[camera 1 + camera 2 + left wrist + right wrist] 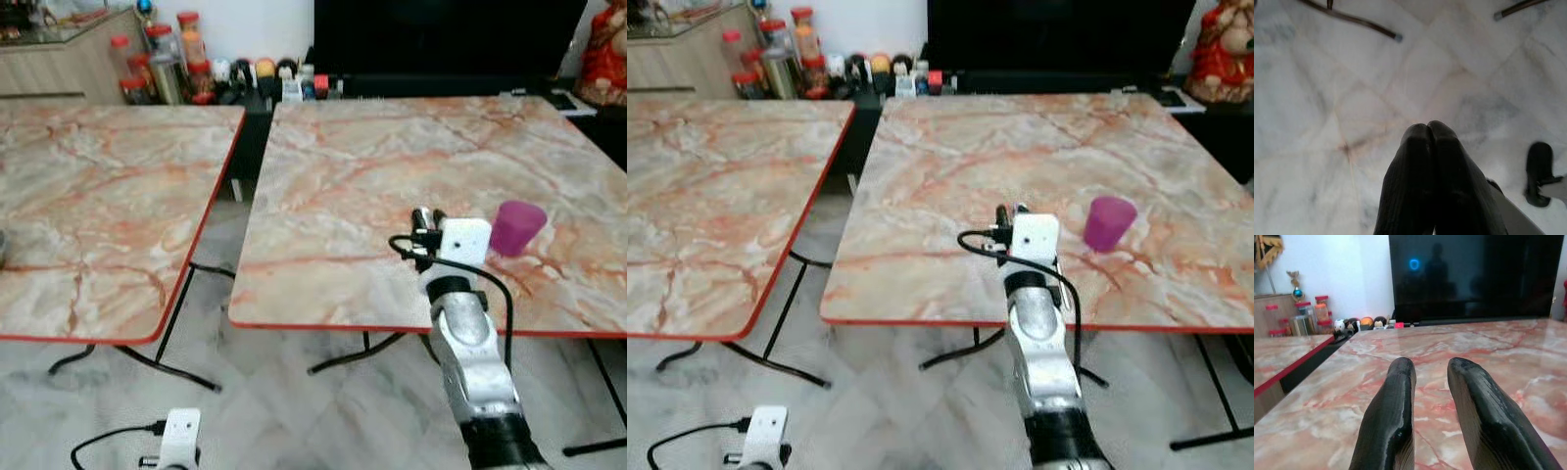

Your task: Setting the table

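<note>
A purple cup (pixel 516 227) stands upright on the right marble table (pixel 333 166), near its front right part. My right gripper (pixel 427 217) reaches over that table's front edge, just left of the cup and apart from it. In the right wrist view its fingers (pixel 1396 396) are open, hovering well above the marble with nothing between them. My left gripper (pixel 1429 129) hangs low by the floor, shut and empty, its wrist (pixel 179 431) at the bottom left.
A second marble table (pixel 98 196) with a red rim stands to the left, with a gap between the two. Jars and small figures (pixel 162 64) line the back wall beside a black screen (pixel 441 39). Black table legs (pixel 127 357) cross the tiled floor.
</note>
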{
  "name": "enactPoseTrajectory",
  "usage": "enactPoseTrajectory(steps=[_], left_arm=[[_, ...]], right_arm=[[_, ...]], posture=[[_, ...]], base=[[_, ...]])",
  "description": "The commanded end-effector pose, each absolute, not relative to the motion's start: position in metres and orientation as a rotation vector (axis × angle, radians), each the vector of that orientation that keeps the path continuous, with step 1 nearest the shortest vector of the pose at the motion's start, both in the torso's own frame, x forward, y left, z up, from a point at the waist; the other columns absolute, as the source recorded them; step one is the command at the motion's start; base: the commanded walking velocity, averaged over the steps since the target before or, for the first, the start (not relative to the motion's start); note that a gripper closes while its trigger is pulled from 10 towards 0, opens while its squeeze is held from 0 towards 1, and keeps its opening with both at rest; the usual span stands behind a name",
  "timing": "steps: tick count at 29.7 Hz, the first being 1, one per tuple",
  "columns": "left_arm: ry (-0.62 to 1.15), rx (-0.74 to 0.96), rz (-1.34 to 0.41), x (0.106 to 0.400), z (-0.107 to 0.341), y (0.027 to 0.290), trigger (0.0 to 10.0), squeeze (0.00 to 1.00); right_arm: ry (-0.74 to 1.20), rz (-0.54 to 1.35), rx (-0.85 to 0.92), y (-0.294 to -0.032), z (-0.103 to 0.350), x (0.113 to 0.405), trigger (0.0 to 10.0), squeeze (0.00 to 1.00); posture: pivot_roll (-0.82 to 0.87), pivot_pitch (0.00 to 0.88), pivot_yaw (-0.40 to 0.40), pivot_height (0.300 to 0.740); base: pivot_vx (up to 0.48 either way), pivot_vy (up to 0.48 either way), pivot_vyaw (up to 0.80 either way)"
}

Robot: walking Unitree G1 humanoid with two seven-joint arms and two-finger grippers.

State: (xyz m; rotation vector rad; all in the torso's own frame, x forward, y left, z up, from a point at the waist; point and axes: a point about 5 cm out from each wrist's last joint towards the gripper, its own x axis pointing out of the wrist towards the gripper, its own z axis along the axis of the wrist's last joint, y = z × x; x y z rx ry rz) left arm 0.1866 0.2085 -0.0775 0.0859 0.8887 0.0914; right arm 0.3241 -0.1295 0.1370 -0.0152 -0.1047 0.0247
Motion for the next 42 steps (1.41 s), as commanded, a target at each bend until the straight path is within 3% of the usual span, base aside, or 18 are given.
enactPoseTrajectory(steps=[1, 32, 42], left_arm=[[0.897, 0.069, 0.092, 0.187, -0.078, 0.204, 10.0, 0.0], [0.92, 0.075, 0.08, 0.18, -0.082, 0.203, 10.0, 0.0], [0.928, 0.073, 0.072, 0.178, -0.083, 0.204, 10.0, 0.0]], right_arm=[[-0.085, 0.006, -0.021, -0.134, 0.133, 0.324, 10.0, 0.0], [-0.007, -0.029, -0.049, -0.131, 0.112, 0.32, 10.0, 0.0], [0.035, -0.103, -0.113, -0.141, 0.105, 0.312, 10.0, 0.0]], posture=[[-0.12, 0.006, 0.014, 0.74], [-0.11, 0.026, 0.021, 0.74], [-0.11, 0.027, 0.021, 0.74]], base=[[0.352, 0.0, 0.0], [0.328, 0.0, 0.0], [0.0, 0.0, 0.0]])
